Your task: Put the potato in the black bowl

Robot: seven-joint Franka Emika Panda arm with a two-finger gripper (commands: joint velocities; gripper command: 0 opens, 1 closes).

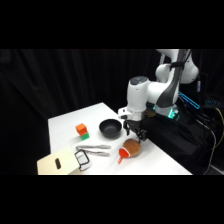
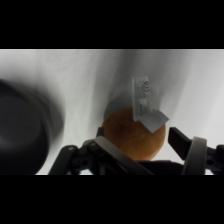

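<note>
The potato (image 1: 131,146) is a rounded tan-brown lump lying on the white table (image 1: 65,122) near its right edge, with a separate orange-red object at its front left. My gripper (image 1: 136,136) hangs directly over it, open, fingertips just at its top. In the wrist view the potato (image 2: 131,136) fills the gap of the gripper (image 2: 140,140), with a dark finger (image 2: 178,140) a little clear of its right side. The black bowl (image 1: 110,128) stands just left of and behind the potato, and shows as a dark blur (image 2: 25,125) at the left of the wrist view.
An orange cube (image 1: 81,129) with a green block (image 1: 85,135) sits left of the bowl. Metal tongs (image 1: 95,149) lie in front of the bowl. A wooden board (image 1: 55,164) and a black-framed object (image 1: 82,158) lie at the front left corner.
</note>
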